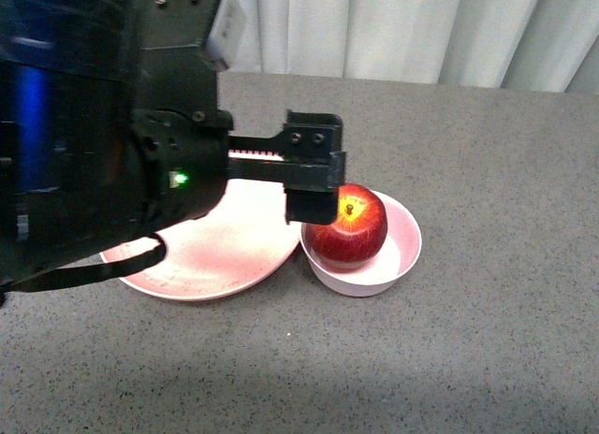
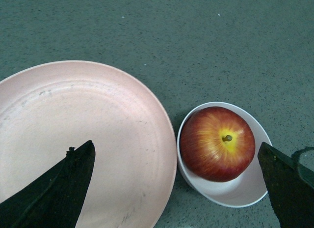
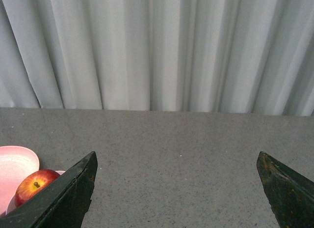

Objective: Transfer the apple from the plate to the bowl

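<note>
The glossy red apple (image 1: 351, 226) sits inside the small pale pink bowl (image 1: 404, 258), stem up. The wide salmon-pink plate (image 1: 215, 261) lies just left of the bowl with nothing on it. My left gripper (image 1: 314, 169) hovers above the plate's right rim and the bowl's left side, open and holding nothing. In the left wrist view the apple (image 2: 216, 144) rests in the bowl (image 2: 240, 194) beside the plate (image 2: 98, 129), between the spread fingers of the left gripper (image 2: 174, 150). My right gripper (image 3: 176, 160) is open over bare table, with the apple (image 3: 33, 185) far off to one side.
A grey speckled tabletop (image 1: 487, 340) extends right of and in front of the bowl. A white pleated curtain (image 1: 421, 32) hangs behind the table's far edge. The left arm's dark body (image 1: 84, 144) fills the left of the front view and hides part of the plate.
</note>
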Tool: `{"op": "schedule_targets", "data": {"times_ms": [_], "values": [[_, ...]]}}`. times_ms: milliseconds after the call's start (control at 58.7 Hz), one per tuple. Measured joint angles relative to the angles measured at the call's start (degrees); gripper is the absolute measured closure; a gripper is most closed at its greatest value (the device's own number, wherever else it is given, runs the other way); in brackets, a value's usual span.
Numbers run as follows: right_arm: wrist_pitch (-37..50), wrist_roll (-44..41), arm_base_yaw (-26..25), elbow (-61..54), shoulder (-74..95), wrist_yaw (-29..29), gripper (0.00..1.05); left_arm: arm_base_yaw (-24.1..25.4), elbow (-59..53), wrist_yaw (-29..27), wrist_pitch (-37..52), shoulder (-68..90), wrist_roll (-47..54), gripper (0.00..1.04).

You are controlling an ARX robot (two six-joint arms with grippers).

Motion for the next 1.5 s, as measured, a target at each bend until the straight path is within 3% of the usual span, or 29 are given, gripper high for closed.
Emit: {"op": "schedule_targets", "data": {"times_ms": [239, 307, 426, 562, 733, 1244, 1295, 1499], "values": [[0.0, 0.0, -0.02, 0.0, 0.0, 0.0, 0.09, 3.72, -7.23, -3.26, 0.0, -10.99, 0.26, 0.08], [0.0, 0.0, 0.0, 0.0, 0.0, 0.0, 0.09, 4.31, -11.72, -13.42, 15.89, -9.79, 5.49, 0.2], [0.0, 0.0, -0.02, 0.0, 0.0, 0.04, 0.09, 7.72, -19.34, -15.17, 31.26, -11.93, 10.38, 0.39], [0.0, 0.0, -0.02, 0.0, 0.0, 0.0, 0.09, 12.39, -24.55, -10.58, 25.9, -24.81, 12.57, 0.7], [0.0, 0.0, -0.02, 0.0, 0.0, 0.0, 0.09, 16.81, -28.89, -6.62, 21.31, -33.33, 12.96, 1.0], [0.0, 0.0, -0.02, 0.0, 0.0, 0.0, 0.09, 24.59, -34.64, 1.14, 3.13, -57.66, 13.35, 1.01], [0.0, 0.0, -0.02, 0.0, 0.0, 0.0, 0.09, 27.87, -34.64, 5.57, 0.28, -60.96, 13.4, 1.01], [0.0, 0.0, -0.02, 0.0, 0.0, 0.0, 0.09, 30.1, -34.69, 6.4, -6.67, -68.81, 13.4, 1.01]]}}
